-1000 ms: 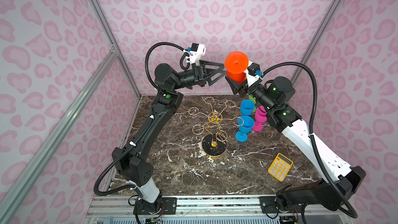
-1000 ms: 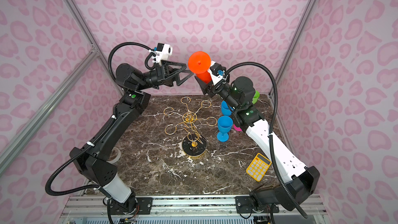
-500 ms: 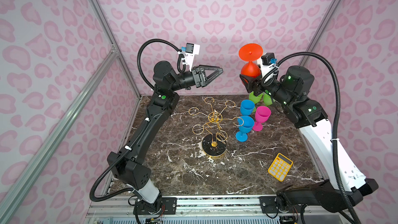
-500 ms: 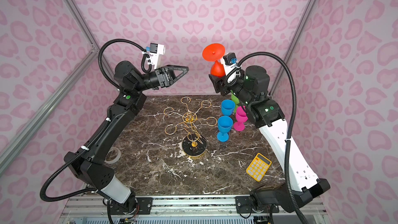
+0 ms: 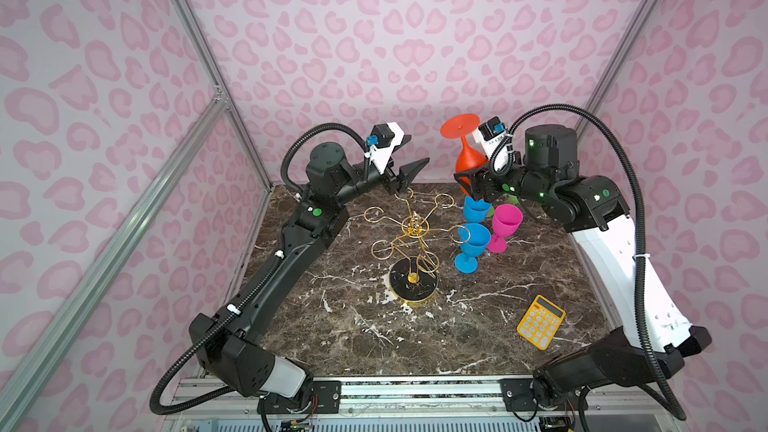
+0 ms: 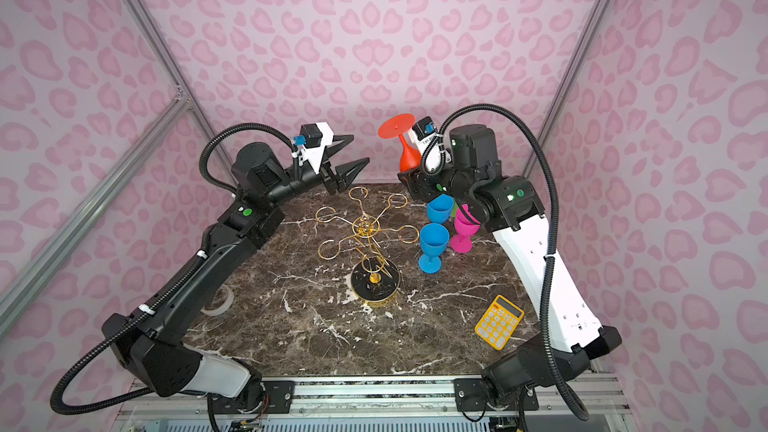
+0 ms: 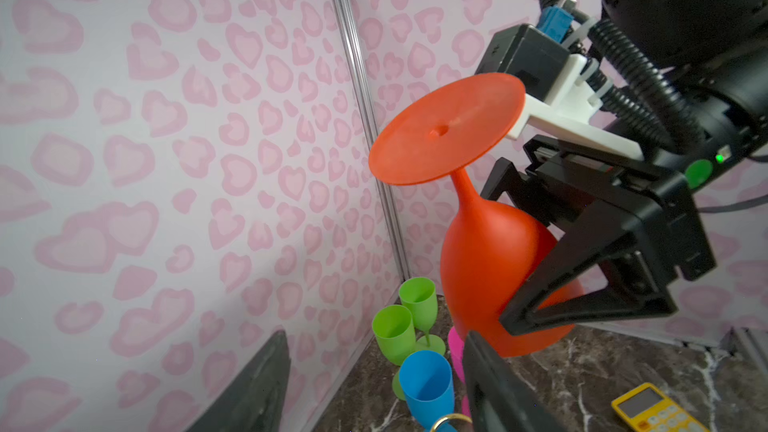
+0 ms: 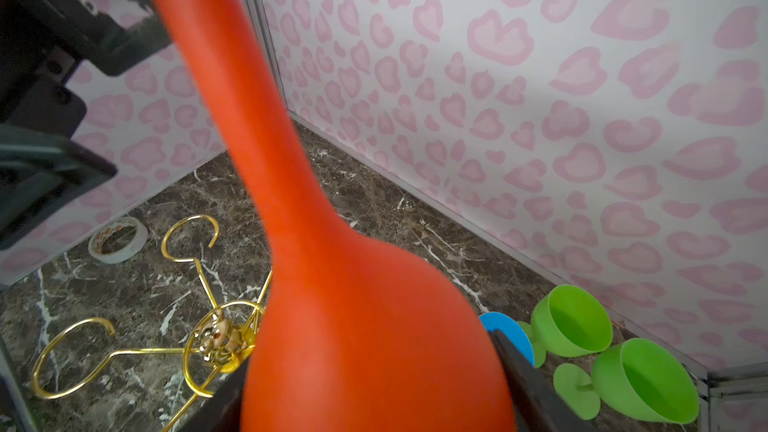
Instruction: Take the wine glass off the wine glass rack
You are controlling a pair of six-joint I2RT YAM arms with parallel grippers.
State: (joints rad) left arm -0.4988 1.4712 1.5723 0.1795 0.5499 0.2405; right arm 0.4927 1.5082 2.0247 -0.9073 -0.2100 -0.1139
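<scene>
An orange-red wine glass (image 5: 467,157) (image 6: 409,157) hangs upside down, foot up, over the table's back edge. My right gripper (image 5: 473,179) (image 8: 374,401) is shut on its bowl (image 7: 486,268), one finger on each side. The wine glass rack (image 5: 415,226) (image 6: 365,226) (image 8: 220,338) stands mid-table on its round black base, and every gold loop that shows is bare. My left gripper (image 5: 417,150) (image 6: 360,149) (image 7: 374,388) is open and empty. It hovers above the rack's back arms, apart from the glass.
Two blue glasses (image 5: 473,238) and a pink one (image 5: 505,222) stand upright right of the rack, below my right wrist. Two green glasses (image 8: 569,322) stand in the back right corner. A yellow calculator (image 5: 540,322) lies front right. A tape roll (image 6: 218,301) lies at the left.
My right gripper has carried the glass right and down, turning its foot upward. My left gripper has pulled back to the left and sunk, with its jaws somewhat narrower.
</scene>
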